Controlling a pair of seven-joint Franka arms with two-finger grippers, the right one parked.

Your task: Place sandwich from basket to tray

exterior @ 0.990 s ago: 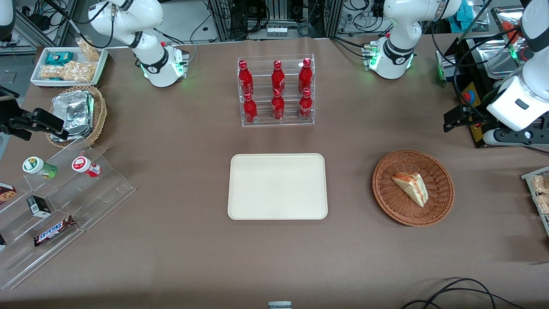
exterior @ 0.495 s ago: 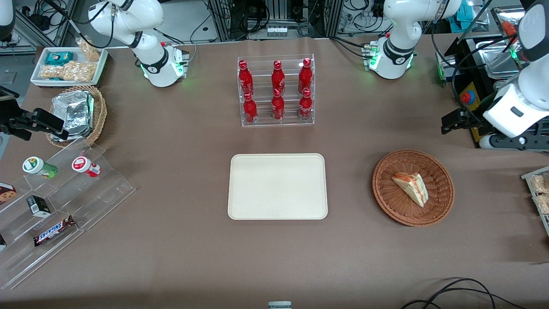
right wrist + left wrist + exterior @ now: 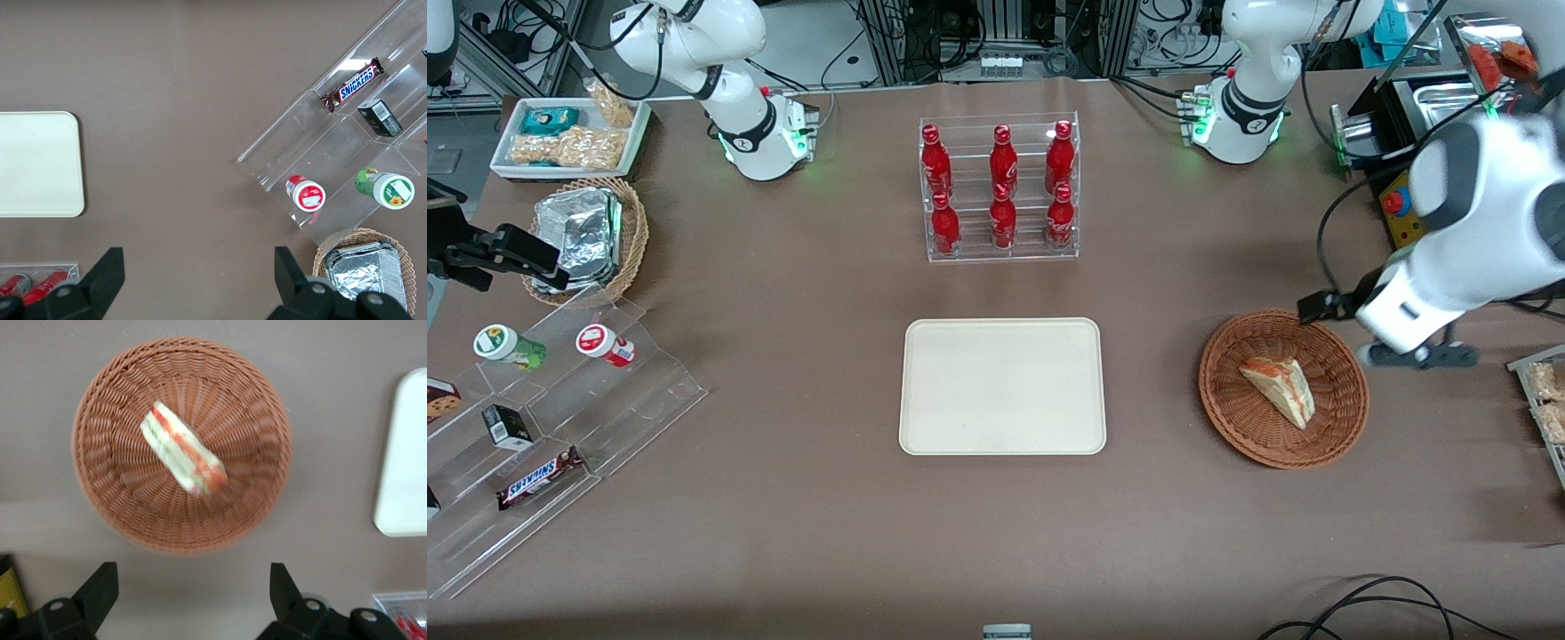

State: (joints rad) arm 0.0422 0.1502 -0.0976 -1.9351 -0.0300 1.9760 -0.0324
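The sandwich (image 3: pixel 1280 388) (image 3: pixel 183 457), a clear-wrapped white wedge with orange-red filling, lies in the reddish-brown wicker basket (image 3: pixel 1227 411) (image 3: pixel 120 495). My left gripper (image 3: pixel 1418 356) (image 3: pixel 192 590) hangs above the table just beside the basket's rim, toward the working arm's end. It is open, its fingers spread wide with nothing between them, and it is not touching the basket. The cream tray (image 3: pixel 1002 387) (image 3: pixel 403 460) lies flat and bare at the table's middle, a hand's width from the basket.
A clear rack of red bottles (image 3: pixel 1000 191) stands farther from the front camera than the tray. A stepped acrylic shelf with snacks (image 3: pixel 560 400), a tan basket of foil packets (image 3: pixel 591 236) and a white bin (image 3: pixel 569 138) sit toward the parked arm's end. Snack packets (image 3: pixel 1543 400) lie near the basket.
The left arm has swung down and inward from the table's edge. Its gripper now hangs right beside the basket. Sandwich, basket and tray have not moved.
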